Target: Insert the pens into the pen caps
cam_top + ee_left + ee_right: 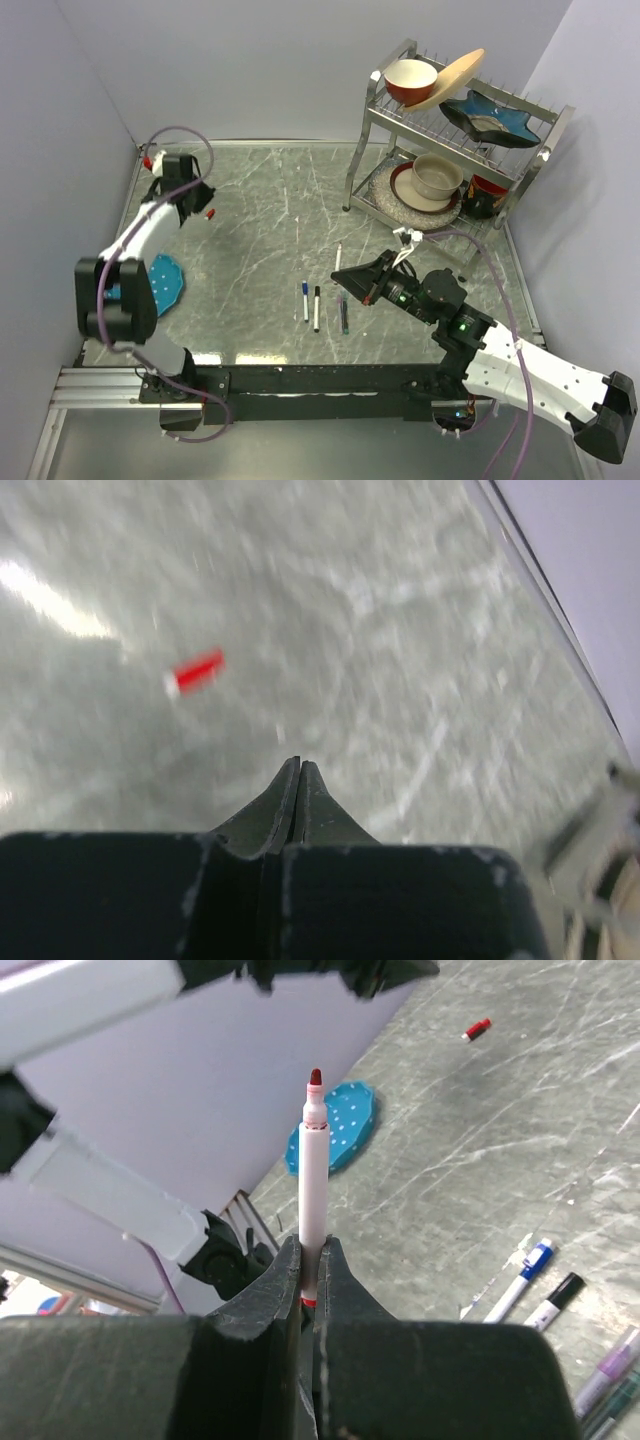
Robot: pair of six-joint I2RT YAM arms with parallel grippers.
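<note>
My right gripper [309, 1245] is shut on a white pen [313, 1180] with a bare red tip, held upright between the fingers. In the top view that gripper [347, 280] is at mid-table, the pen [338, 257] pointing away. A red pen cap [195, 672] lies loose on the table at far left; it also shows in the top view [210, 213] and the right wrist view [476, 1029]. My left gripper [299, 765] is shut and empty, just above and beside that cap [192, 195]. A blue-capped pen [305, 300], a black-capped pen [317, 308] and a teal pen [343, 312] lie side by side.
A metal dish rack [545, 150] with bowls and plates stands at the back right. A blue dotted plate [165, 283] lies at the left near my left arm. Walls close the table on the left, back and right.
</note>
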